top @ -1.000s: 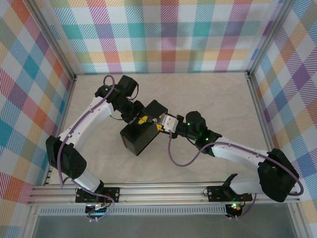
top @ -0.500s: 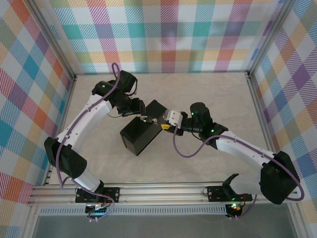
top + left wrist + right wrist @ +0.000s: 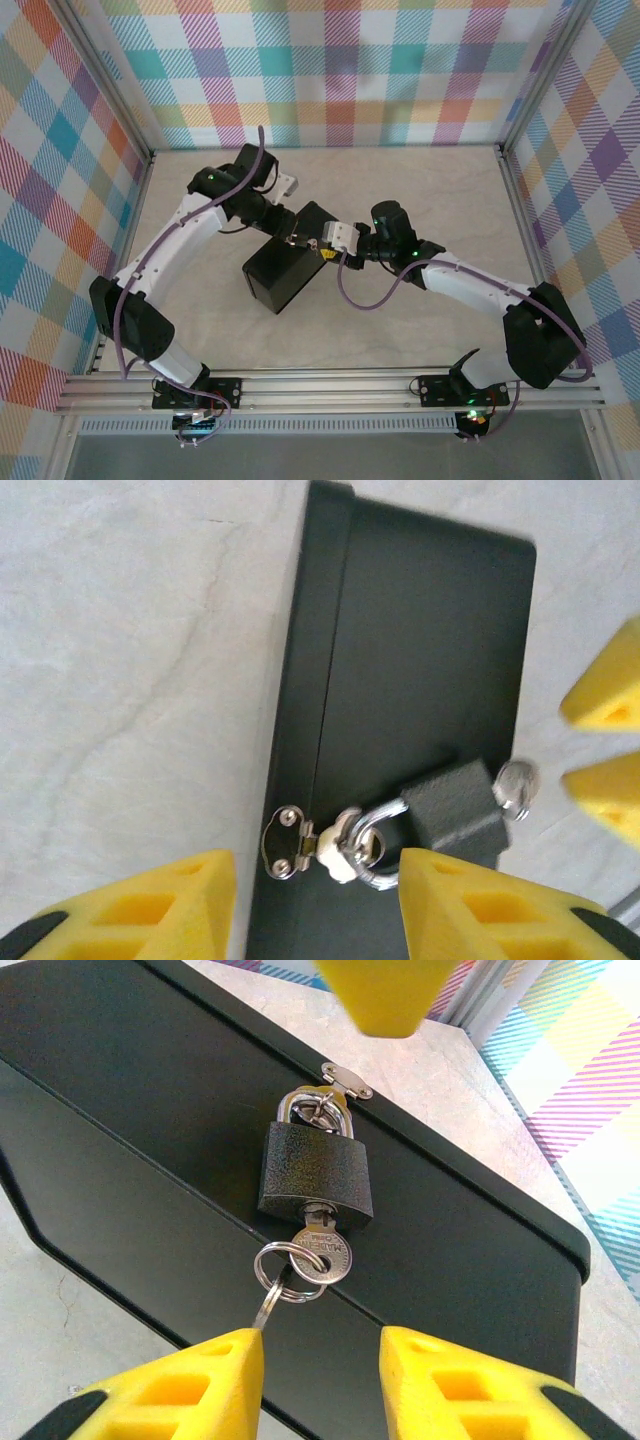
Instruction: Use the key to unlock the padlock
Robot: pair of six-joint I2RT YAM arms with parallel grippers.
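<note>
The dark grey padlock (image 3: 315,1170) hangs by its silvery shackle (image 3: 375,842) from the hasp (image 3: 288,840) on the side of the black box (image 3: 275,275). The key (image 3: 326,1255) sits in the padlock's keyhole, and a split ring (image 3: 280,1272) with a second key dangles from it. My right gripper (image 3: 320,1385) is open just below the key, its left fingertip (image 3: 190,1380) touching the dangling piece. My left gripper (image 3: 320,910) is open, its fingers either side of the hasp and shackle. In the top view, the left gripper (image 3: 297,240) and right gripper (image 3: 322,250) meet at the box.
The box lies at an angle mid-table on the pale marbled tabletop (image 3: 420,190). Checked walls and metal frame posts (image 3: 520,190) enclose the table on three sides. The right gripper's yellow fingertips (image 3: 610,695) show at the right edge of the left wrist view.
The left wrist has turned and its cable has risen toward the back. The right arm's elbow has shifted left and back. The box has stayed put.
</note>
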